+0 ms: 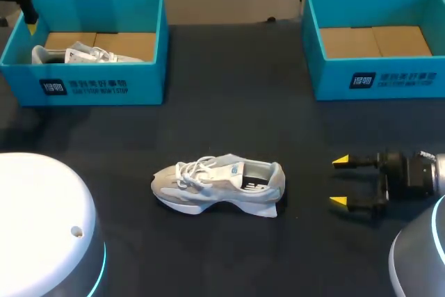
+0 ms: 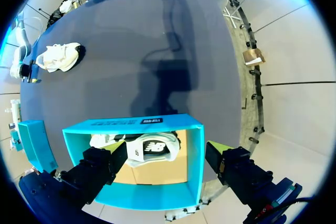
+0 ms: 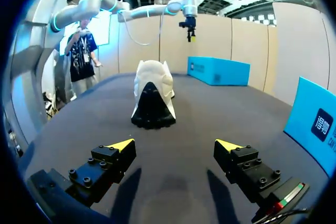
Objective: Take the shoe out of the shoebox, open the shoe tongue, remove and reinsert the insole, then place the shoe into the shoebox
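Your pale grey-and-white laced sneaker stands on its sole ahead of the right pincer, heel toward it, the open teal cardboard shoebox well apart beside that pincer.

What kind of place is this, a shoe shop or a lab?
Probably a robot lab bench: the right gripper over a dark table with two teal shoeboxes and a loose sneaker.

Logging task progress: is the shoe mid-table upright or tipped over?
Upright: the shoe stands on its sole on the table, laces on top.
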Motion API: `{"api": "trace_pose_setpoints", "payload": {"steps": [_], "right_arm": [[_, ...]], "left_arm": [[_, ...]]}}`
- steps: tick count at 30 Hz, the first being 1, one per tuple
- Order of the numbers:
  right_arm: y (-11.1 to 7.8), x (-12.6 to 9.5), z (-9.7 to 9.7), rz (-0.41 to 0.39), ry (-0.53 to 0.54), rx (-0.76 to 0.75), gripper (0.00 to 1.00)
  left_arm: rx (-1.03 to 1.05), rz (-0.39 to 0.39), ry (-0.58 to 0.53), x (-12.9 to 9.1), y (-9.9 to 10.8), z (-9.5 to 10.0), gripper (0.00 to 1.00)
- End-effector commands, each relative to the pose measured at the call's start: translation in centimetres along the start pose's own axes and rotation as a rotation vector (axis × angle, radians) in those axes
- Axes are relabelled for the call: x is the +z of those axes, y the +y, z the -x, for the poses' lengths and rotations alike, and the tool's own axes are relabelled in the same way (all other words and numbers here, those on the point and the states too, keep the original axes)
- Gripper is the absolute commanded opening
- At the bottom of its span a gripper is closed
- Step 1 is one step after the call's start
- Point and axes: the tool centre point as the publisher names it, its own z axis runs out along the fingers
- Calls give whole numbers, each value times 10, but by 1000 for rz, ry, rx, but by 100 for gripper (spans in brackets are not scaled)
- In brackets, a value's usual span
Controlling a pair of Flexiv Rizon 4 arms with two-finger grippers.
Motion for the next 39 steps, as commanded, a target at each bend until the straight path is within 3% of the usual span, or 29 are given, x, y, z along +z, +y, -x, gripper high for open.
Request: {"api": "trace_pose_setpoints", "payload": {"steps": [1, 27, 39], "right_arm": [[2, 9, -1, -8, 6, -3, 100], [18, 38, -24, 11, 45, 15, 100], [33, 65, -36, 5, 42, 23, 100]], "left_arm": [[0, 3, 3, -1, -2, 0, 100], [0, 3, 3, -1, -2, 0, 100], [0, 3, 3, -1, -2, 0, 100]]}}
